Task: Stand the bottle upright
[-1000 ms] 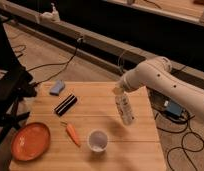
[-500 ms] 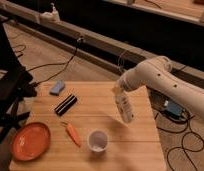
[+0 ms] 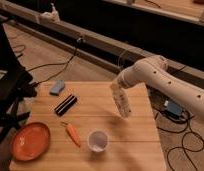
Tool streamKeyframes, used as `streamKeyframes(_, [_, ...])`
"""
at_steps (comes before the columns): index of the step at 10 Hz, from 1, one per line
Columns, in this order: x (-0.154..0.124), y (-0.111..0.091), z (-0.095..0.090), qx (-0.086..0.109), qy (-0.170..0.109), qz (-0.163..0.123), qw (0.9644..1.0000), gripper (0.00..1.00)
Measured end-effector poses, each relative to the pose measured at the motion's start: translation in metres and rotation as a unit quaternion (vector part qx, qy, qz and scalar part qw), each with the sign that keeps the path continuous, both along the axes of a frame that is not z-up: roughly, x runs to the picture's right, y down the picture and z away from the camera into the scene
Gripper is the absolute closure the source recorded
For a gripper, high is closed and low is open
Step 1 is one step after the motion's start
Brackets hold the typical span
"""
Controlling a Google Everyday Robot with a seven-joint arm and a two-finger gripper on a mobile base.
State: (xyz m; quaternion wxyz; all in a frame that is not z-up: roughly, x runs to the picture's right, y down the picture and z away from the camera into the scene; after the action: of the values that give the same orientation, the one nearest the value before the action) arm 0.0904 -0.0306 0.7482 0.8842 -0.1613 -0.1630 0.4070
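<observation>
The bottle [image 3: 121, 101], slim and pale with a light label, hangs tilted in the air above the right half of the wooden table [image 3: 135, 145]. Its lower end points down and to the right, with its shadow on the wood beneath. My gripper [image 3: 116, 86] is shut on the bottle's upper end, at the tip of the white arm [image 3: 160, 75] that reaches in from the right. The bottle's cap is hidden in the grip.
A white cup [image 3: 97, 140] stands near the front, with a carrot [image 3: 72, 133] and an orange plate [image 3: 30, 141] to its left. A black bar [image 3: 65, 104] and a blue sponge [image 3: 57, 88] lie at the back left. Cables run across the floor; a black frame [image 3: 10, 95] stands at the left.
The gripper and the bottle have moved slightly up and to the left. Everything on the table has stayed in place.
</observation>
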Motion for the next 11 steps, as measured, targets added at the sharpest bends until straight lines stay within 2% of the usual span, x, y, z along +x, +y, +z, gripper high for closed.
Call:
streamKeyframes(2, [-0.004, -0.016, 0.017, 0.015, -0.009, 0.023, 0.9996, 0.94])
streamKeyframes(4, [-0.005, -0.035, 0.02, 0.048, -0.016, 0.042, 0.9978, 0.94])
streamKeyframes(5, [-0.009, -0.046, 0.016, 0.071, -0.028, 0.058, 0.9954, 0.94])
streamKeyframes(6, [-0.01, -0.058, 0.008, 0.096, -0.042, 0.079, 0.9914, 0.94])
streamKeyframes(7, [-0.009, -0.064, 0.004, 0.11, -0.049, 0.091, 0.9886, 0.94])
streamKeyframes(8, [-0.011, -0.068, 0.001, 0.116, -0.052, 0.093, 0.9874, 0.94])
streamKeyframes(11, [-0.012, -0.067, 0.002, 0.117, -0.053, 0.091, 0.9875, 0.94])
